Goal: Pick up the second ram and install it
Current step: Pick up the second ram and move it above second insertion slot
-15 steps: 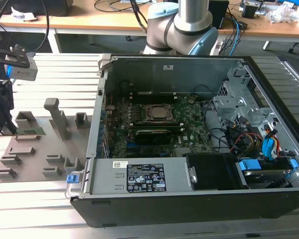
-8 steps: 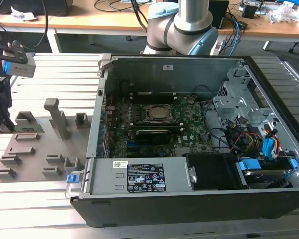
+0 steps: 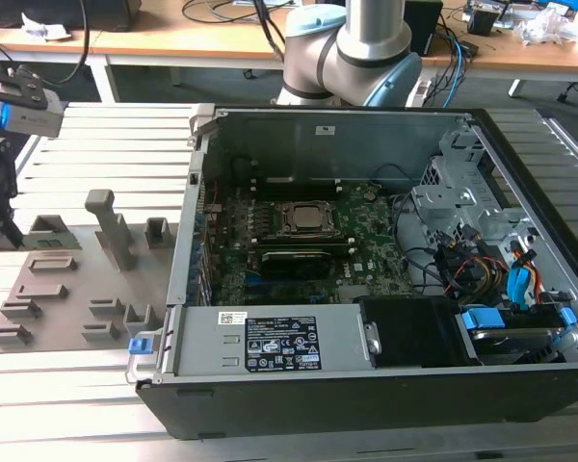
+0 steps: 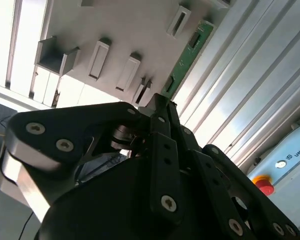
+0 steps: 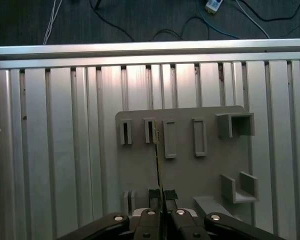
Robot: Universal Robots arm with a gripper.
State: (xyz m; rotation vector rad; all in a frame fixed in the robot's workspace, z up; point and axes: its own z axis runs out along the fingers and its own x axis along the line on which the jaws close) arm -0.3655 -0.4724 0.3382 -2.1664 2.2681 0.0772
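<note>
Clamping the ram (image 4: pixel 186 59) between clenched fingers, the gripper (image 5: pixel 162 194) hangs above the tray (image 5: pixel 210 170); ram is thin, flat, green, carrying dark chips.

We saw a ribbed silver metal table (image 3: pixel 106 154) bearing a flat grey plastic holder tray (image 3: pixel 65 289) at nine o'clock, an open black computer case (image 3: pixel 366 404) at three.

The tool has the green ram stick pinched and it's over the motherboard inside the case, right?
Not quite. The tool does pinch the second ram, but over the grey holder tray, outside the computer case, as the first wrist view shows.
</note>
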